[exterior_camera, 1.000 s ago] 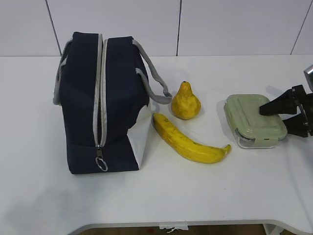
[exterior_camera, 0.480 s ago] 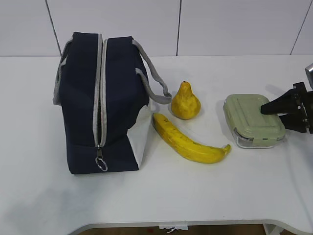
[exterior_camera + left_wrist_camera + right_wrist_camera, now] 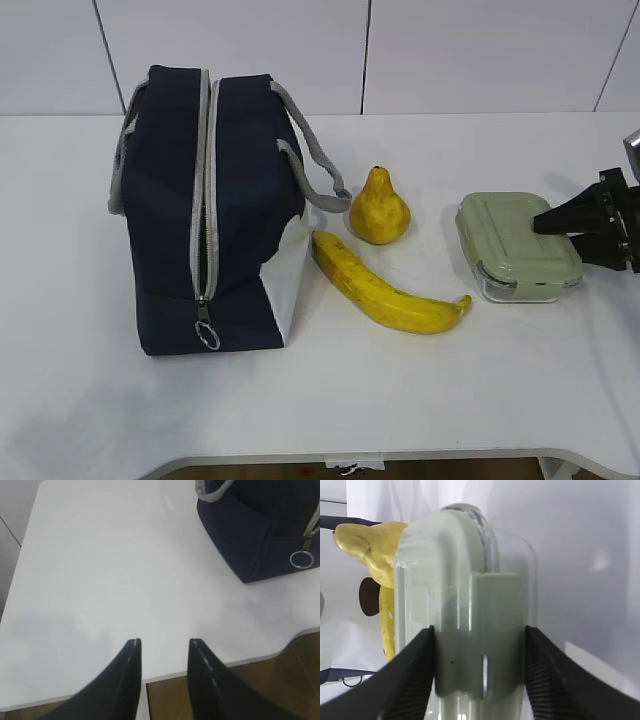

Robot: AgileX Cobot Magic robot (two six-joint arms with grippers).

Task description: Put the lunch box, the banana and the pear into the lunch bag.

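— Gripping the lunch box (image 3: 518,246) at its right end, my right end effector (image 3: 545,243) has one finger (image 3: 407,680) against the pale green lid and the other against the clear base. Can you confirm from your side?

— Confirmed. On the exterior view I see the box flat on the white desk (image 3: 400,400), at the right, with your black fingers around its right end.

— And the fruit?

— I have the pear (image 3: 379,207) upright beside the lunch bag (image 3: 210,210), just behind the banana (image 3: 385,285), which lies between bag and box. The bag stands at the left on the desk, zipper (image 3: 203,190) on top, ring pull (image 3: 208,336) hanging at the front.

— My left end effector (image 3: 164,647) hangs over the desk's front edge, jaws narrowly parted, holding nothing. The bag's corner sits at upper right of that view.
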